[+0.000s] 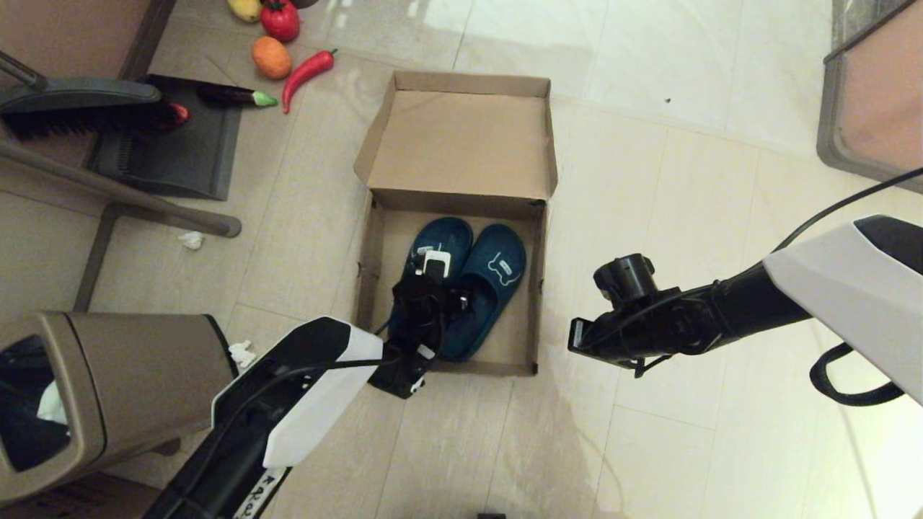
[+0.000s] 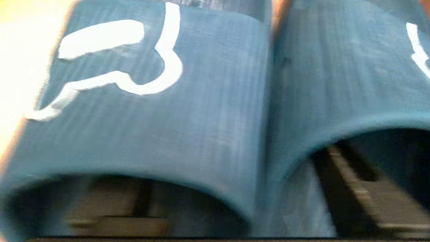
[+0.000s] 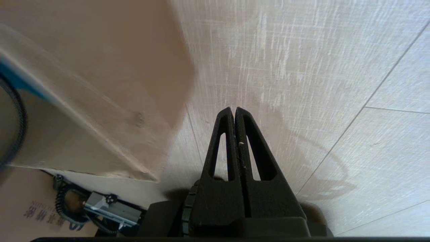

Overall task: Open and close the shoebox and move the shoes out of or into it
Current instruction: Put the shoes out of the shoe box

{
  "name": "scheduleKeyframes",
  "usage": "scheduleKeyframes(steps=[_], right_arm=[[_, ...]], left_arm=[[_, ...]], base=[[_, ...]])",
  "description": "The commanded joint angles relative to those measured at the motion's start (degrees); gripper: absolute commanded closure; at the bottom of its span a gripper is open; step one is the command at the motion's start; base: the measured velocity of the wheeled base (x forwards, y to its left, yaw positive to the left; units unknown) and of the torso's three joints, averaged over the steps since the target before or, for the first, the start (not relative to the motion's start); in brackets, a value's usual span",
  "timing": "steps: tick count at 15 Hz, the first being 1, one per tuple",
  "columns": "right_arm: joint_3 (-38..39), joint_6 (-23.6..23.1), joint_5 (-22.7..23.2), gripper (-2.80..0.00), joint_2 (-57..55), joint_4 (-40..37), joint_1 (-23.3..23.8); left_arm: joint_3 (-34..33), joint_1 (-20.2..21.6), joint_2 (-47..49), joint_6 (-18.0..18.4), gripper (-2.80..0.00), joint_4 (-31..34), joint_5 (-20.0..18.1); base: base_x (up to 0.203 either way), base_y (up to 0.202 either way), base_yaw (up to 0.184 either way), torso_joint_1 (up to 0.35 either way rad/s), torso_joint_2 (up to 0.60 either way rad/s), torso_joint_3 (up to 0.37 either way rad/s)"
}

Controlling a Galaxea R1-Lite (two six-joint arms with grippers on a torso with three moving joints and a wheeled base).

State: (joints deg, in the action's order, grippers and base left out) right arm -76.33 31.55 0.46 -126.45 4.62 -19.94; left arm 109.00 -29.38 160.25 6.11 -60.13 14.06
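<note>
The brown cardboard shoebox (image 1: 365,267) lies on the tiled floor with its flap lid (image 1: 461,137) folded back flat. Both dark blue slippers lie side by side inside it, the left shoe (image 1: 453,234) and the right shoe (image 1: 497,270). My left gripper (image 1: 431,287) is down in the box over the shoes' straps. In the left wrist view the two straps (image 2: 201,101) fill the picture. The left gripper (image 2: 231,201) is open, one finger inside each shoe's opening and the adjoining strap sides between them. My right gripper (image 1: 577,337) (image 3: 234,109) hangs shut and empty beside the box's right wall (image 3: 100,84).
A brown trash bin (image 1: 108,389) stands at the near left, with crumpled paper (image 1: 191,239) near it. A brush and dustpan (image 1: 166,144) and toy vegetables (image 1: 288,43) lie at the far left. Metal furniture legs (image 1: 144,205) cross the left; a table corner (image 1: 872,94) is far right.
</note>
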Motion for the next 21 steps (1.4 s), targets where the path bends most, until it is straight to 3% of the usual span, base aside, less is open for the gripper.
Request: scheduleKeyframes(steps=[1,12,21], right_arm=[[-0.03,0.09,-0.02,0.0,0.24,-0.02,-0.01],[0.08,0.27,-0.02,0.0,0.87,0.04,-0.36],[3.73,0.44,-0.11,0.0,6.49,0.04,-0.09]], left_arm=[[1.39,0.64,1.46,0.22,0.0,-0.25,0.09],[-0.79,-0.01,-3.48,1.62,0.0,1.86,0.09],[-17.64,-3.8,-16.08,1.47,0.0,1.08,1.02]], base=[[0.0,0.0,0.0,0.0,0.0,0.0],[0.0,0.0,0.0,0.0,0.0,0.0],[0.0,0.0,0.0,0.0,0.0,0.0]])
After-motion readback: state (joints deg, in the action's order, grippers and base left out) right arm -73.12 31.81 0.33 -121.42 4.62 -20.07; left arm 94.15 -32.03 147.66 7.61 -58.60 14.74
